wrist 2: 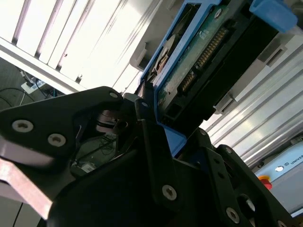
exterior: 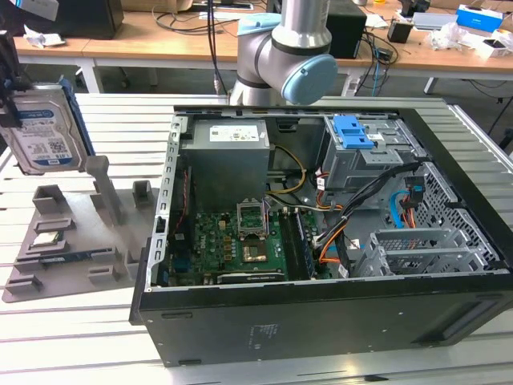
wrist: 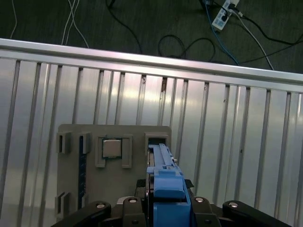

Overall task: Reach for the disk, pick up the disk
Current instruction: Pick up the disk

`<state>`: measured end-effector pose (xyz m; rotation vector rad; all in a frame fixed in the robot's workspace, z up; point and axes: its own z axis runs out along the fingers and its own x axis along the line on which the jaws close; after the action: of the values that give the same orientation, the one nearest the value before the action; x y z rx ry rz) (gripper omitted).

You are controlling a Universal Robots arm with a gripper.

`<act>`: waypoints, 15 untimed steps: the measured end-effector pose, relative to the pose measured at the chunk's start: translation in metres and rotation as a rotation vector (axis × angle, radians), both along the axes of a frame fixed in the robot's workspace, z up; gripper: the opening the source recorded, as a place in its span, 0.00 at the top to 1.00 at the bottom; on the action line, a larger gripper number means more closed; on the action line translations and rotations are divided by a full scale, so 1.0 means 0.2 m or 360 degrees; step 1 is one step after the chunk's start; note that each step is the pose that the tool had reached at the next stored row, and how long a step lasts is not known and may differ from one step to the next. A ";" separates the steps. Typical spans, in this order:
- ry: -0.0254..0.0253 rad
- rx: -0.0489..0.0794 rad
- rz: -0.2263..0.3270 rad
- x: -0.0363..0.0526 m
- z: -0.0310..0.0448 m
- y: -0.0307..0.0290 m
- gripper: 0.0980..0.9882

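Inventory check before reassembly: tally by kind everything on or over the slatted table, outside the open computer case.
disk: 1, held up off the tray
processor chip: 1
dark blue strip in the tray: 1
grey holder tray: 1
Total: 4

Arm [exterior: 292, 48] out toward the exterior view's left, gripper [wrist: 163, 204] (black fingers [wrist 2: 156, 156]) closed on the disk [exterior: 40, 132].

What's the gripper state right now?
Gripper: closed on the hard drive, gripping it by its blue side rails, above the grey fixture.
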<state>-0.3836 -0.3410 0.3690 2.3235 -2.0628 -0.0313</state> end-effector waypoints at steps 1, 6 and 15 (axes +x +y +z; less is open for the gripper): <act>-0.00001 0.0000 0.0000 0.001 0.013 0.000 0.69; 0.00002 0.0000 0.0000 0.002 0.048 0.000 0.69; 0.00004 0.0000 0.0000 0.007 0.115 0.000 0.69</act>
<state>-0.3822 -0.3410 0.3920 2.3233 -2.0628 -0.0316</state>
